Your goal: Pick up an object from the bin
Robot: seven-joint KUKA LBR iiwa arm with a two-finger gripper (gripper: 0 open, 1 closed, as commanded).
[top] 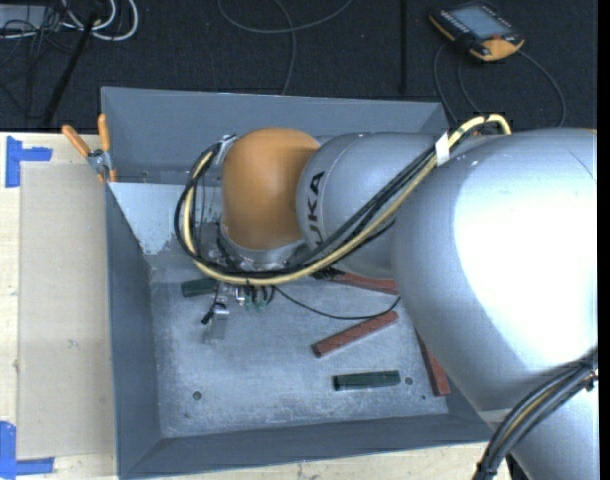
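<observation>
The grey bin [135, 368] has a sloping left wall and a speckled floor. On the left part of the floor, towards the far side, lies a small dark green piece [196, 288], flat and partly under the robot's wrist. Just to its right and a little nearer, the gripper [215, 323] hangs low over bare floor, close beside that green piece. It is the nearest thing to the gripper, though I cannot tell whether the two touch. Whether the gripper is released or clenched cannot be told from here.

Above it sit the orange cover [265, 188] and looped cables [190, 218]. Further right, a reddish-brown stick [355, 334] lies slanted in mid-floor. A dark green bar [366, 379] lies nearer, and two more reddish-brown strips [370, 284] [437, 375] show at the edge of the silver arm [505, 268].
</observation>
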